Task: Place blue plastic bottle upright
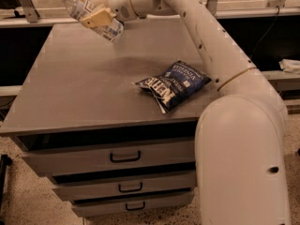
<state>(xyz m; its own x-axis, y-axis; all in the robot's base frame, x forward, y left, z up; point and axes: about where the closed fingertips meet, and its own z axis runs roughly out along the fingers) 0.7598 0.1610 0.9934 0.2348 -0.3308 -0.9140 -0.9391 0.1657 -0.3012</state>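
Observation:
The blue plastic bottle [89,14], clear with a white cap and a white-bluish label, hangs tilted in the air above the far left part of the grey table [79,88]. Its cap points up and to the left. My gripper [97,17] is shut on the bottle's middle, with a tan finger [97,18] across the label. The white arm reaches from the lower right over the table to the bottle.
A flat blue chip bag [176,84] lies on the table's right part, close to the arm. The table has three drawers [124,156] in front. A rail runs behind the table.

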